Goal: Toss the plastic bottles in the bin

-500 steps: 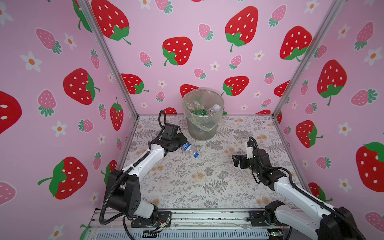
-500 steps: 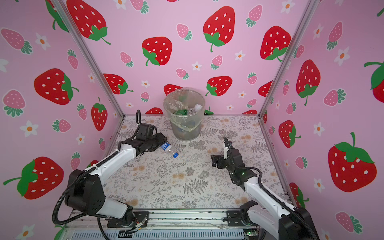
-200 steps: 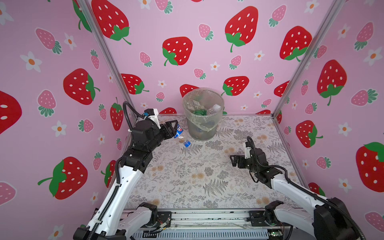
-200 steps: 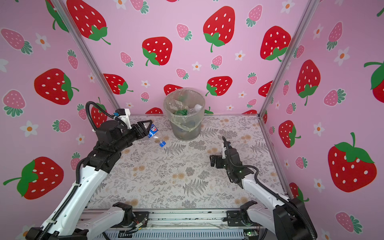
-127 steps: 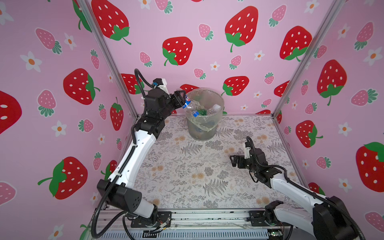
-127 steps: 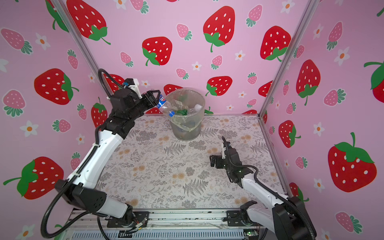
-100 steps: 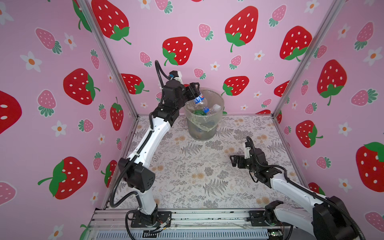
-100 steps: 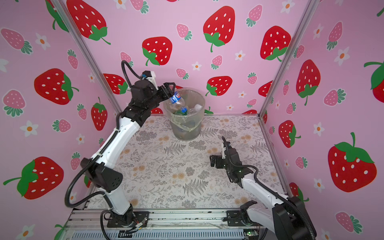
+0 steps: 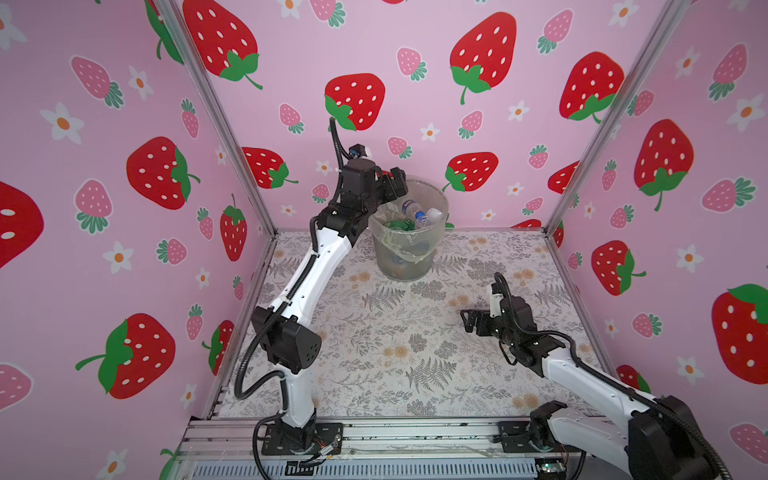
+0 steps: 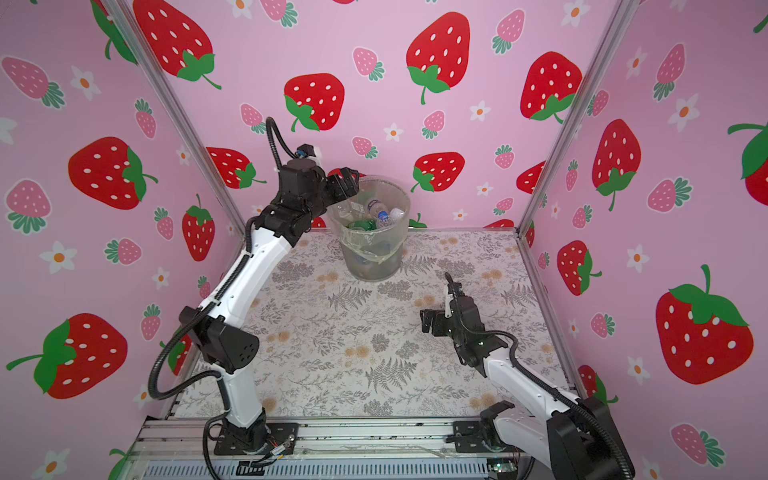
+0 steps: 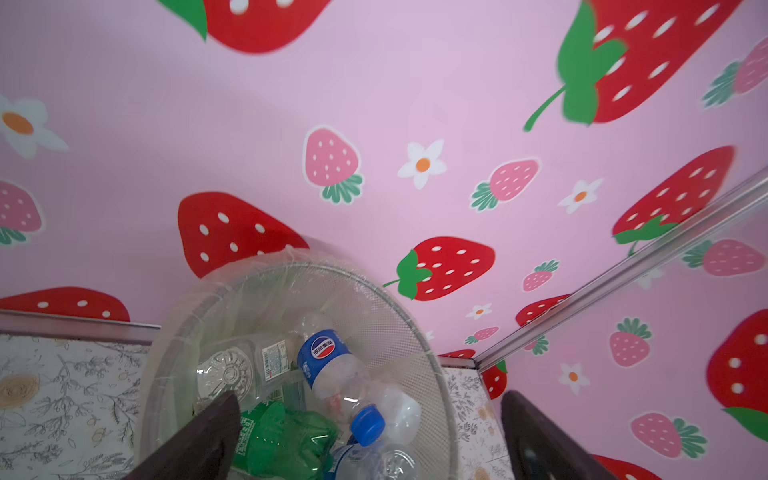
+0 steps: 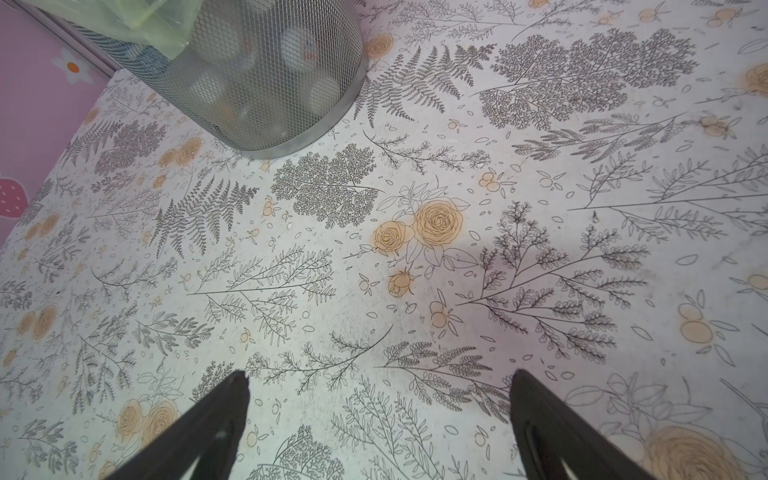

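left gripper (image 9: 394, 185): hangs right over the bin's (image 9: 415, 266) rim on its left side, jaws spread wide, nothing between them. Makes sense imo, from that spot anything let go lands inside the bin and not beside it.
bottles (image 9: 415, 212): every one I can see is inside the bin, piled up. The blue-label bottle (image 11: 332, 365) lies slanted on top, blue cap away from the gripper. A crumpled green bottle (image 11: 291, 440) sits just beside it, with more clear ones underneath.
bin: upright, with a bag (image 9: 401, 246) folded over the rim, I guess so it doesn't slip in. The sides are mesh, so you can see bottles stacked right down to the bottom.
right gripper (image 9: 471, 321): low over the table (image 9: 395, 332), well in front of the bin and off to its right. Jaws wide, holding nothing. Probably parked there so it doesn't get in the other arm's way.
table: can't spot any bottle around the bin, in both top views or the right wrist view.
progress: my guess is it's pretty much done, unless one is hiding behind the bin.
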`<state>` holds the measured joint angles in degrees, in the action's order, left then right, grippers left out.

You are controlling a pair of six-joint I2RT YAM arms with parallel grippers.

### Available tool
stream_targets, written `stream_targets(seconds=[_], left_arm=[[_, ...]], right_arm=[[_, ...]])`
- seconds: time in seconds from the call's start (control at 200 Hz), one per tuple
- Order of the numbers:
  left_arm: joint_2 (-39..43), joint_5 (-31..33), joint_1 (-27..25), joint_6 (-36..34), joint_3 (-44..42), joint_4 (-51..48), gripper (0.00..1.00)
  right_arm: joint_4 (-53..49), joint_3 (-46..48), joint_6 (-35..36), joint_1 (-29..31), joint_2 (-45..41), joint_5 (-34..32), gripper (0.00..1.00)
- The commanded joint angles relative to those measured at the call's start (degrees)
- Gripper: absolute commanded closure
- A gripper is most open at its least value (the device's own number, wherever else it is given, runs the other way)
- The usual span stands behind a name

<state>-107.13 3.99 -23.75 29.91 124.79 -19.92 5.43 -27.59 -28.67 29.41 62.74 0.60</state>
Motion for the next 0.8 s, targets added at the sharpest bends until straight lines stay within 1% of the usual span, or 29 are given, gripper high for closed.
stream_targets(seconds=[0.0,0.205,0.455,0.645,0.795], left_arm=[[4.2,0.7,-0.2,-2.7,-2.7,2.9,0.01],[13.1,4.1,-0.2,-6.0,-16.2,5.2,0.01],[21.9,8.5,0.2,-11.0,-31.1,3.7,0.01],[28.2,11.6,1.5,-11.5,-43.0,3.7,0.01],[30.9,14.2,2.8,-11.6,-48.8,1.2,0.01]], right_arm=[[1.4,-1.2,0.1,0.1,1.4,0.0,0.01],[1.1,-1.2,0.2,0.1,1.0,-0.1,0.01],[0.9,-1.5,1.4,0.1,0.3,-1.1,0.01],[0.8,-2.4,2.4,0.0,-0.1,-2.4,0.01],[0.7,-3.3,2.6,0.0,-0.9,-4.0,0.01]])
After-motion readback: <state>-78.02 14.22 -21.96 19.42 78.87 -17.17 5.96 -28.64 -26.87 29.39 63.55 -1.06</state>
